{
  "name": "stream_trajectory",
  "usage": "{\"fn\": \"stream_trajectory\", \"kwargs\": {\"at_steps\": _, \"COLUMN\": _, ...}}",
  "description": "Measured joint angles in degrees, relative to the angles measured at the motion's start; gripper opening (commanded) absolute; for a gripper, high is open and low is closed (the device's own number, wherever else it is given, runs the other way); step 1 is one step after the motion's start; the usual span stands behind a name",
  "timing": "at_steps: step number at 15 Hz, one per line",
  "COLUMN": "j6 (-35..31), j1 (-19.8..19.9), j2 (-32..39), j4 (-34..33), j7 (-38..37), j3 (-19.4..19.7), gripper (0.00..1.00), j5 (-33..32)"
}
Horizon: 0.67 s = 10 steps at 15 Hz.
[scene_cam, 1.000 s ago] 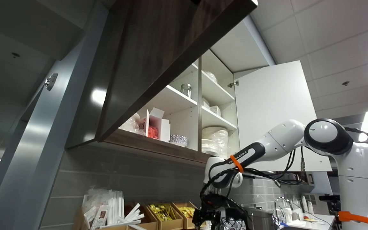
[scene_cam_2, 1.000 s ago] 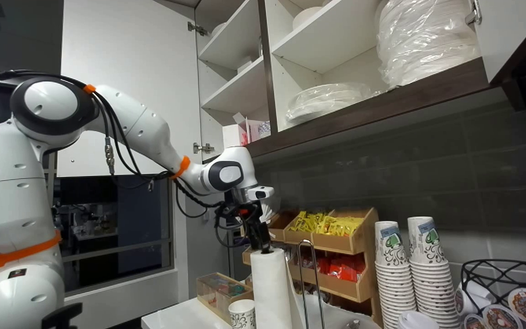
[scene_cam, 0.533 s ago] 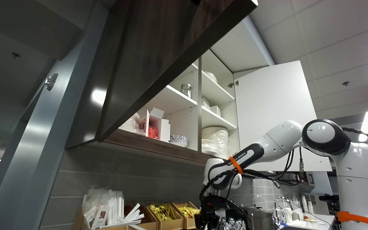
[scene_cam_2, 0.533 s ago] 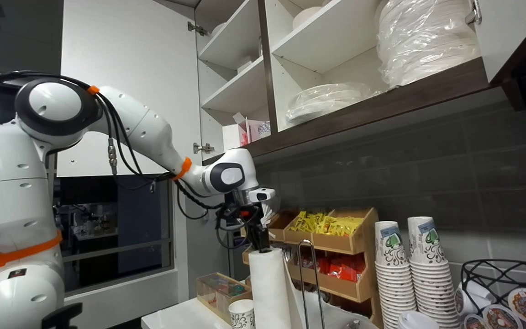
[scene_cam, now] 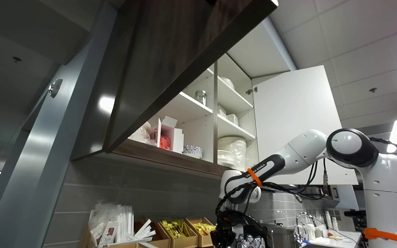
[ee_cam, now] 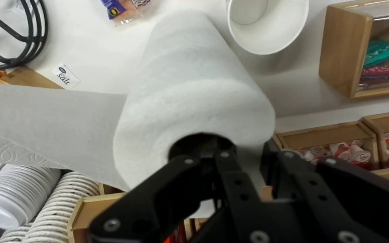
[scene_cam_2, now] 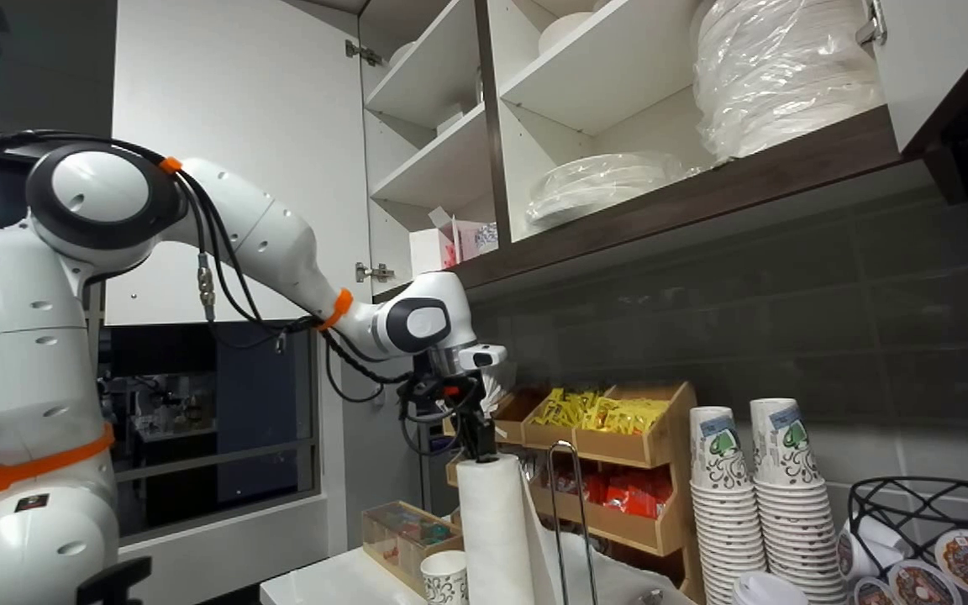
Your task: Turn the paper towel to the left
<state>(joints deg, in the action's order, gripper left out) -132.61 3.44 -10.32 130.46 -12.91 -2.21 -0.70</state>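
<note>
The white paper towel roll stands upright on the counter in an exterior view. Seen from above in the wrist view, the paper towel shows its dark hollow core, and a loose sheet trails off to the left. My gripper is at the roll's top rim, with one finger down in the core and the other against the outside, shut on the roll's wall between them. The fingertip inside the core is partly hidden. In an exterior view the gripper points down into the roll's top.
A paper cup and a low wooden box stand close beside the roll. A thin metal loop rises on its other side, before the condiment rack. Stacked cups stand farther along. The cabinet hangs above.
The jaws have come together on the roll's wall. In an exterior view the roll's top has shifted slightly to the left, and the arm has dropped a little.
</note>
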Motion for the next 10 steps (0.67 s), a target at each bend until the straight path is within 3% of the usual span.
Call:
{"fn": "stream_trajectory", "kwargs": {"at_steps": 5, "j6": 0.2, "j1": 0.0, "j2": -2.1, "j4": -0.8, "j7": 10.7, "j3": 1.7, "gripper": 0.05, "j5": 0.0}}
{"fn": "stream_trajectory", "kwargs": {"at_steps": 10, "j6": 3.5, "j1": -1.5, "j2": -4.0, "j4": -1.4, "j7": 27.3, "j3": 4.3, "gripper": 0.05, "j5": 0.9}}
